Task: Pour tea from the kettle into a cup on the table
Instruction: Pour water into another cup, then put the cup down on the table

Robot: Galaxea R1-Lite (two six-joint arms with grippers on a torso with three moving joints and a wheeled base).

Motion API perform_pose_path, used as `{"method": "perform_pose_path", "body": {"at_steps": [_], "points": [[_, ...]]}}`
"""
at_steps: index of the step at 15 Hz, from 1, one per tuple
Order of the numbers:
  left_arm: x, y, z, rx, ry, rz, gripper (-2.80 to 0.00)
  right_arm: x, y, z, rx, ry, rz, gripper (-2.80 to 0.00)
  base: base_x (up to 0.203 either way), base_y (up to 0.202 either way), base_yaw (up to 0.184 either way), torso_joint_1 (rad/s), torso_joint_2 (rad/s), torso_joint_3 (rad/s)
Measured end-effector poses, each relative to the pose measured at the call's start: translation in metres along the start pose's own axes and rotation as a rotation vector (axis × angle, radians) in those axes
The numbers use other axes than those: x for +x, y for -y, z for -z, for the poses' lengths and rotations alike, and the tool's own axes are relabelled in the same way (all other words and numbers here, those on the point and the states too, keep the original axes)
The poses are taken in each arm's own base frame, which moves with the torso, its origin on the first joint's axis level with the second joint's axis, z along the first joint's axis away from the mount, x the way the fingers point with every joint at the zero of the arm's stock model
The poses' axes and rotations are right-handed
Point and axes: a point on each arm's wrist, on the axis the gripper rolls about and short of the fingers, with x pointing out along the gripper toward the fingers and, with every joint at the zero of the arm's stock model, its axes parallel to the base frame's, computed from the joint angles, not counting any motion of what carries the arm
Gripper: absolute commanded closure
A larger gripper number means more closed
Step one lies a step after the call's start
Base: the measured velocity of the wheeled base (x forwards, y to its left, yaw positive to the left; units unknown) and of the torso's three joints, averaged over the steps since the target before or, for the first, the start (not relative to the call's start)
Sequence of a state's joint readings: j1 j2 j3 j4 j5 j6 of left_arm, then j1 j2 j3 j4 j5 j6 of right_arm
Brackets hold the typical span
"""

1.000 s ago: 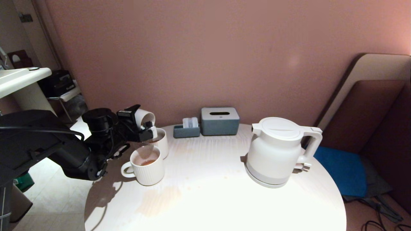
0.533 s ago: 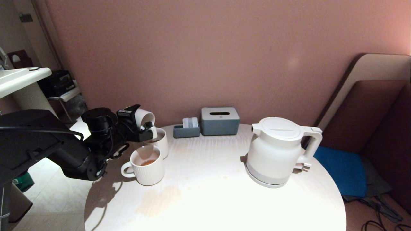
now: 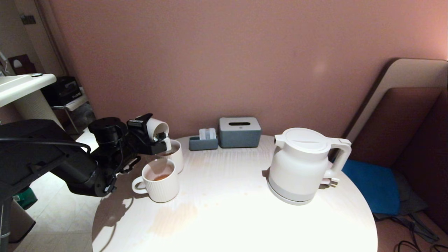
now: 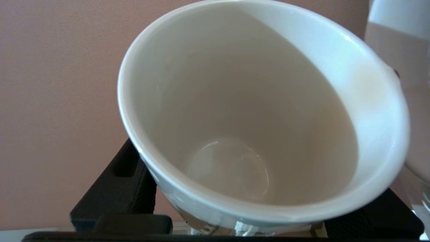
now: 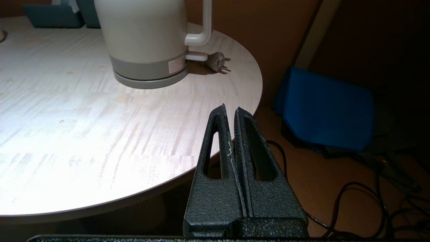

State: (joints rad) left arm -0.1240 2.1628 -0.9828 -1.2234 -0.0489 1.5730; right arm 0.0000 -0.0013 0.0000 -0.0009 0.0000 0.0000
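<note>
While the left end effector (image 3: 155, 137) gripped the cup (image 3: 157, 127) tipped on its side, mouth toward the kettle (image 3: 303, 164), a ribbed mug (image 3: 159, 180) holding tea (image 3: 161, 177) stood directly below it on the desk (image 3: 227, 217); second mug (image 3: 175, 154) just behind. Cup interior looked drained. Kettle sat well apart, on its base. Right end effector (image 5: 231, 112) clenched empty, off the desk edge. Judgement: level the cup slowly, set it upright clear of both mugs before letting go.
</note>
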Motion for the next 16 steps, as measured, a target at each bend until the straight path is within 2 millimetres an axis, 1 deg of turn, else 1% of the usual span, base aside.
{"method": "perform_pose_path", "body": {"at_steps": [3, 6, 7, 9, 12, 16], "points": [[0.0, -0.003, 0.0, -0.028, 0.0, -0.009, 0.0, 0.0, 0.0, 0.0, 0.0, 0.0, 0.0, 0.0, 0.0, 0.0, 0.0, 0.0, 0.0, 0.0], [-0.002, -0.008, 0.001, -0.125, -0.005, -0.022, 0.0, 0.0, 0.0, 0.0, 0.0, 0.0, 0.0, 0.0, 0.0, 0.0, 0.0, 0.0, 0.0, 0.0], [-0.002, -0.01, 0.003, -0.161, -0.01, -0.025, 0.0, 0.0, 0.0, 0.0, 0.0, 0.0, 0.0, 0.0, 0.0, 0.0, 0.0, 0.0, 0.0, 0.0], [-0.004, -0.013, 0.013, -0.246, -0.035, -0.036, 0.0, 0.0, 0.0, 0.0, 0.0, 0.0, 0.0, 0.0, 0.0, 0.0, 0.0, 0.0, 0.0, 0.0], [-0.006, -0.017, 0.026, -0.408, -0.064, -0.057, 0.0, 0.0, 0.0, 0.0, 0.0, 0.0, 0.0, 0.0, 0.0, 0.0, 0.0, 0.0, 0.0, 0.0], [-0.008, -0.027, 0.038, -0.684, -0.125, -0.088, 0.0, 0.0, 0.0, 0.0, 0.0, 0.0, 0.0, 0.0, 0.0, 0.0, 0.0, 0.0, 0.0, 0.0]]}}
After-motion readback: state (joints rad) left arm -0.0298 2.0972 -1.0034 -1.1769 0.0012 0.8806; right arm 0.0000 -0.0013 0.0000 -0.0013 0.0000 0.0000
